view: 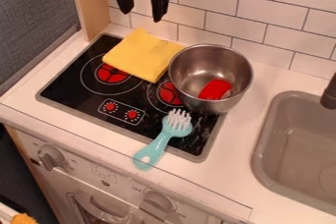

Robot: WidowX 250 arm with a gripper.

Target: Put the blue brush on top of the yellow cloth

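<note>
High at the top left of the camera view hangs the gripper (141, 9), open, with a gap between its fingers and nothing in it. The folded yellow cloth (143, 55) lies below it, on the back part of the black stove top. The light blue brush (157, 144) lies at the stove's front right, bristles up, its head on the stove and its handle reaching over the front edge onto the white counter. Brush and cloth are apart.
A steel pot (241, 68) holding a red object (215, 89) stands right of the cloth, behind the brush. The sink (263, 144) with a dark faucet (329, 93) is at the right. A tiled wall (256, 16) rises behind the counter.
</note>
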